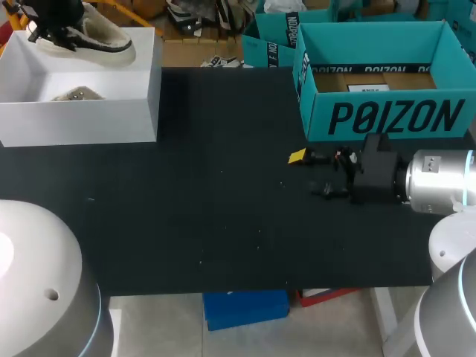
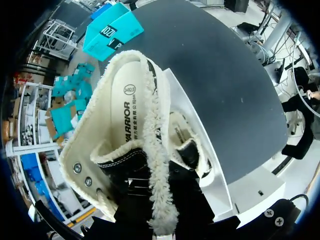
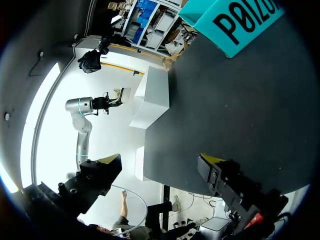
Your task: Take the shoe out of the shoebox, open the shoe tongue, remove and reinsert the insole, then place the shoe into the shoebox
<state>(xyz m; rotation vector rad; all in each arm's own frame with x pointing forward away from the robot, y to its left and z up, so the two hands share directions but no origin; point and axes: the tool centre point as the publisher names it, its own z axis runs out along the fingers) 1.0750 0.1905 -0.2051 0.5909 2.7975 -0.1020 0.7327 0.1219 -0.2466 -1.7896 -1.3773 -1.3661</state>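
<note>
L gripper (image 1: 53,31) pinches the shoe (image 1: 89,36) by its fleecy collar, up over the far edge of the white shoebox (image 1: 82,119) — well off the worktop (image 1: 208,216). R gripper (image 1: 311,174) is spread, empty, well above the worktop near the teal box (image 1: 387,115). Step in hand, I'd say: getting the shoe out. Clear the box wall first, then set it mid-worktop, sole down, within R's reach. Only the left wrist view shows the insole (image 2: 131,107) seated inside; both it and the head view show a second shoe (image 1: 74,94) in the box.

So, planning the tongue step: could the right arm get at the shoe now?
No: a wide stretch of table and the box wall lie between the open right gripper and the shoe, held above the white shoebox.
</note>
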